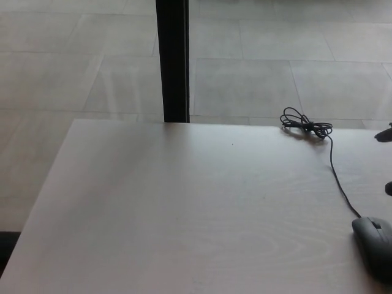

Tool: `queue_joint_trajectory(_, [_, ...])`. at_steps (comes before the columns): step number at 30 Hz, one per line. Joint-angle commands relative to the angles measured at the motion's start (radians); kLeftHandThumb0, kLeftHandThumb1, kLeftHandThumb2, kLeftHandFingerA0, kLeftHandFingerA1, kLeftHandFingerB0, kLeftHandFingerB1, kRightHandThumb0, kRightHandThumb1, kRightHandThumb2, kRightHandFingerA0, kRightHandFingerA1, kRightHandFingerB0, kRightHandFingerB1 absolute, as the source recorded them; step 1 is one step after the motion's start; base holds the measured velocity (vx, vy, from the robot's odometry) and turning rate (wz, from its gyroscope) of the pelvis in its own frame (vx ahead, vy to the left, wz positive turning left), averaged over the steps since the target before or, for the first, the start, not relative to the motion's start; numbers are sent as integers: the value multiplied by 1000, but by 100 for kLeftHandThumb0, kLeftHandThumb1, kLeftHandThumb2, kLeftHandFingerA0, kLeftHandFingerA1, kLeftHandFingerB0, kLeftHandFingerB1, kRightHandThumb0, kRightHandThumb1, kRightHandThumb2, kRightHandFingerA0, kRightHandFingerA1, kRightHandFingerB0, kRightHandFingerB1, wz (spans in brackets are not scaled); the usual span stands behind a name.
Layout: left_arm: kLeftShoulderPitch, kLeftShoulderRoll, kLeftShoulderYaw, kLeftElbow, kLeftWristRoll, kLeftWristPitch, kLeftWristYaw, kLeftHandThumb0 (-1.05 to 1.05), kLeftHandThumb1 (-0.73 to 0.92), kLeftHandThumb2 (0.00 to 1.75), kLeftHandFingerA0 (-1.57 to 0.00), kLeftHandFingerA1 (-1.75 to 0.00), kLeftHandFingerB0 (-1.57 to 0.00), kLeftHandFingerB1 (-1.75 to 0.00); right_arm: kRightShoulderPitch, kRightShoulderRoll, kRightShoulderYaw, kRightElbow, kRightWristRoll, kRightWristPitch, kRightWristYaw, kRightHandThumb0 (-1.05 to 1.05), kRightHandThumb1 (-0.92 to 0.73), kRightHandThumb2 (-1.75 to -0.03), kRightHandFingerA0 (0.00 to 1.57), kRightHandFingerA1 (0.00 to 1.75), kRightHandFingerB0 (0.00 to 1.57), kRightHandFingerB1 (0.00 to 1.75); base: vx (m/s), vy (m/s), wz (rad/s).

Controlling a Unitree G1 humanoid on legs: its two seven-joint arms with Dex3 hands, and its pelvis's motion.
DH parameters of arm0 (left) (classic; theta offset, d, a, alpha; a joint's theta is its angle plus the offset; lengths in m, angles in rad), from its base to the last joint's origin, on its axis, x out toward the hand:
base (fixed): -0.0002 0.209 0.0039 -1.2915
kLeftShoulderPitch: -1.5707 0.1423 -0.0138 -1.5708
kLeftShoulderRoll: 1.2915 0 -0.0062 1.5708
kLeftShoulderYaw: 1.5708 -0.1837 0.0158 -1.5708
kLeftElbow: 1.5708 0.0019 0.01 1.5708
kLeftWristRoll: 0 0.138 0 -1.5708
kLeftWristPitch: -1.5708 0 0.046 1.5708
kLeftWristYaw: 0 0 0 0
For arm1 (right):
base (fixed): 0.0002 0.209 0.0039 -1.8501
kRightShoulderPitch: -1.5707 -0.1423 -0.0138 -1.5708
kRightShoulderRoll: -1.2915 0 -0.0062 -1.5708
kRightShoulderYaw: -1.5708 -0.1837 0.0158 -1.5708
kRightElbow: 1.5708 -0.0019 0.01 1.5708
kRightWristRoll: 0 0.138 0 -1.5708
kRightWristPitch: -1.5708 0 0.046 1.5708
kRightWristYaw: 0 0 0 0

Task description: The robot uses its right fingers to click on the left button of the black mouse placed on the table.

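Observation:
The black mouse [374, 245] lies on the pale wooden table [184, 208] at the right edge of the head view, partly cut off by the frame. Its thin black cable [340, 187] runs away from me to a bundled coil [305, 126] near the table's far edge. Of my right hand [385, 133], only small dark bits show at the picture's right edge, above and beyond the mouse and clear of it. Nothing rests on the mouse's top. My left hand does not show.
A black vertical post [173, 61] stands just behind the table's far edge, with a grey tiled floor [257, 73] beyond. The table's left edge slants from the far corner toward the lower left.

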State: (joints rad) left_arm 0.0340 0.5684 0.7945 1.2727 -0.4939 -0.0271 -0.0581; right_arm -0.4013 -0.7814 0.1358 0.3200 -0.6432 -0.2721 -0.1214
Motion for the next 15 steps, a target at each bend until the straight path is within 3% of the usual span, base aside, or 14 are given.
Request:
queue_joint_trajectory(1, [9,9,5,5,-10,-17,-12,-97,91,87,-64,-113,-23,-39,55,-22,-105,-5,94,46,53,-74,-68,-62,89,57,62,42,0,0,0])
queue_joint_trajectory(2, [9,7,10,5,-14,-23,-18,-101,92,88,-43,-89,-26,-41,72,-24,-126,-12,99,61,65,-73,-69,-62,87,56,62,42,0,0,0])
queue_joint_trajectory(3, [9,7,5,5,-9,-23,-11,-101,91,90,-49,-81,-26,-41,87,-22,-146,-15,108,61,65,-72,-68,-62,88,57,62,43,0,0,0])
queue_joint_trajectory(5, [11,6,-9,7,9,-27,11,-102,91,91,-57,-84,-29,-41,100,-16,-175,-24,119,90,84,-72,-67,-61,86,55,62,42,0,0,0])
queue_joint_trajectory(8, [14,6,4,11,-7,-22,-12,-100,92,92,-47,-71,-26,-41,148,-11,-228,-22,134,114,76,-68,-65,-60,86,55,62,42,0,0,0])
queue_joint_trajectory(9, [14,6,3,11,-6,-19,-15,-103,91,90,-50,-86,-26,-40,169,-5,-252,-24,144,133,73,-68,-52,-94,87,71,57,58,0,0,0])
queue_joint_trajectory(11, [14,7,4,10,-9,-15,-19,-103,91,90,-50,-86,-26,-40,197,7,-286,-31,158,152,69,-68,-52,-94,87,71,57,58,0,0,0])
queue_joint_trajectory(12, [10,6,5,9,-8,-17,-9,-102,91,89,-51,-80,-26,-42,234,9,-324,-1,180,134,41,-69,-67,-61,102,71,61,41,0,0,0])
queue_joint_trajectory(13, [8,5,3,9,-6,-15,-1,-102,92,88,-60,-91,-29,-42,255,27,-364,27,209,112,9,-67,-65,-60,109,84,63,42,0,0,0])
queue_joint_trajectory(14, [8,5,2,12,-5,-16,0,-101,92,87,-62,-96,-30,-41,267,35,-386,37,224,123,12,-69,-68,-61,99,74,61,41,0,0,0])
queue_joint_trajectory(15, [7,5,5,11,-8,-15,-3,-100,92,87,-61,-98,-28,-41,278,56,-423,53,259,145,15,-70,-69,-61,91,87,60,40,0,0,0])
